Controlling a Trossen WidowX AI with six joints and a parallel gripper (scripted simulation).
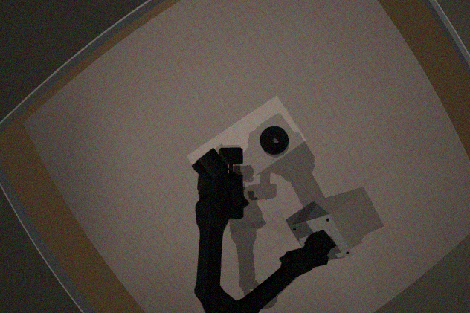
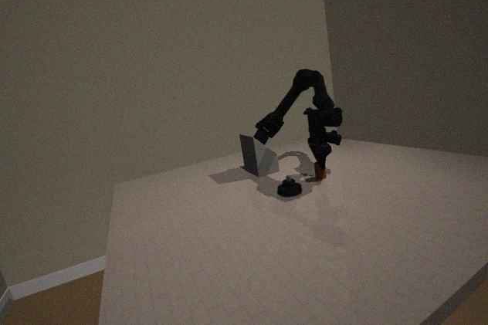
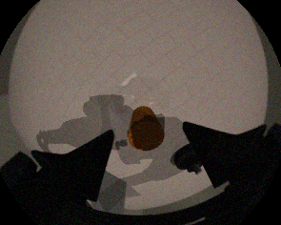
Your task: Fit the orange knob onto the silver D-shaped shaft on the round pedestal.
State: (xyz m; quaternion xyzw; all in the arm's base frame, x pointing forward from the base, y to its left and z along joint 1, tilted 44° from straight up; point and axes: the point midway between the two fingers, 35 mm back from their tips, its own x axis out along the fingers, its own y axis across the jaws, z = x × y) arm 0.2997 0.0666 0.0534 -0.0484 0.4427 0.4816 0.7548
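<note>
The orange knob [image 2: 320, 174] [image 3: 146, 133] stands upright on the table. The arm hides it in the top view. My gripper [image 2: 323, 166] [image 3: 149, 130] is open and points down at the knob. In the wrist view the knob shows between the spread fingertips, with a gap on each side; in the exterior view the fingers overlap its upper part. The black round pedestal [image 1: 266, 145] [image 2: 289, 191] [image 3: 183, 157] stands a short way off, with the small silver shaft [image 1: 276, 140] [image 2: 289, 177] upright at its centre. The knob's hole and the shaft's flat side cannot be made out.
A grey wedge-shaped block [image 1: 338, 227] [image 2: 249, 156] [image 3: 111, 193] stands by the arm's base. A pale rectangular patch [image 1: 274, 105] lies around the pedestal, partly in the arm's shadow. The light is dim.
</note>
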